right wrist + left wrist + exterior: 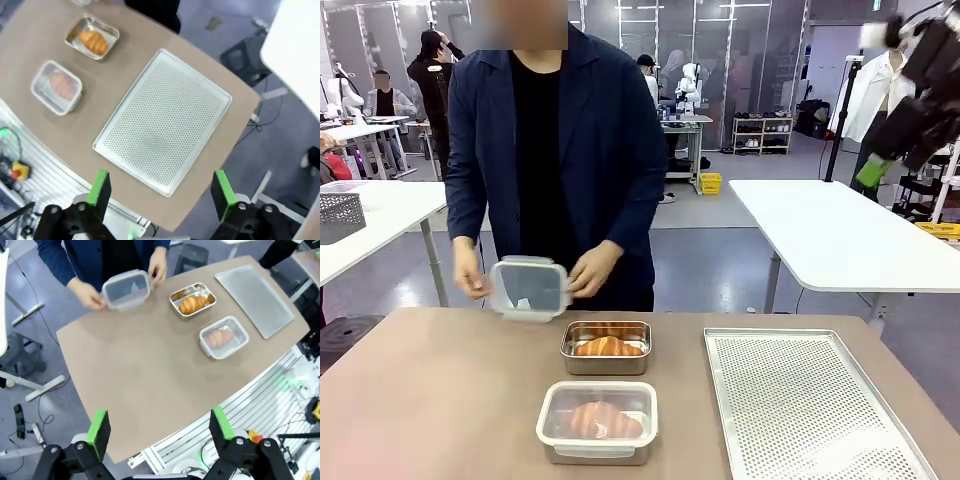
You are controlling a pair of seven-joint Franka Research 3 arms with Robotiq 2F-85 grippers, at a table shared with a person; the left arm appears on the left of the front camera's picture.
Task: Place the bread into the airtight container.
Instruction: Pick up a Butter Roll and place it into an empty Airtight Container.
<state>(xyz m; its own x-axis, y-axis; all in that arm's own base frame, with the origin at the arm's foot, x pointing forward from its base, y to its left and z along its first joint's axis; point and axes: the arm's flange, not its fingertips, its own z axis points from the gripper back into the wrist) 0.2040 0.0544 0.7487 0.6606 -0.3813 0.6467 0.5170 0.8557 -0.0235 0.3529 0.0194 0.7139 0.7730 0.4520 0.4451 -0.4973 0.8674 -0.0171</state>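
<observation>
Tabletop (440,400) comes first on my screens, a brown surface spanning the whole near field with the person (555,150) in a dark jacket standing at its far edge; next in size is the perforated metal tray (810,405), lying flat on the right part of the table, well apart from the food boxes; the right arm (920,80) hangs high at the upper right of my front view, off the table; my right gripper (160,192) looks at a slant down at that tray from above, its green-padded fingers (99,189) spread wide with nothing between them; my left gripper (161,432) hovers over the near table edge, likewise spread apart and empty; the person's two hands (592,270) hold a clear plastic lid (528,288) tilted up just above the far edge of the table, one hand at each side; below it sits the open airtight container (606,347), a steel box with a croissant-shaped bread (608,346) lying inside it and no cover on top; just in front of that, nearer to me, stands a second container (598,422) with its clear lid on, and through the lid I can make out another bread (604,420), slightly hazy; the two boxes are near each other in a line but I see a strip of table between them; on the left wrist view both sit toward the tray side of the table.
</observation>
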